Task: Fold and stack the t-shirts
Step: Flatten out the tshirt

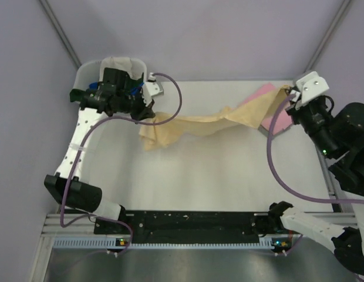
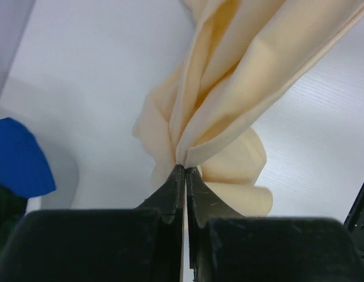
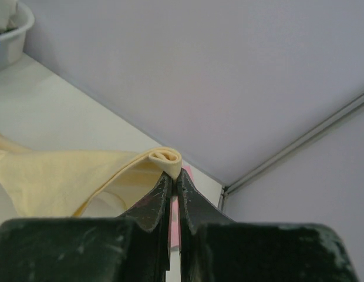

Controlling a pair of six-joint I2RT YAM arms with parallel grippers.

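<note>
Peach shirt (image 1: pixel 199 126) held at both ends, upper half of the top view.

Spans the table (image 1: pixel 217 176) as a twisted, sagging band from upper left to upper right, the left end drooping lowest. Clamped at upper left by the left gripper (image 2: pixel 185 170), jaws pressed together on a bunched fold, just beside the white tub (image 1: pixel 88 73) with a blue shirt (image 2: pixel 17 158) inside. Clamped at upper right by the right gripper (image 3: pixel 173 173), jaws closed on a rolled edge. Partly covers a pink shirt (image 1: pixel 279 120) lying flat at upper right.
</note>
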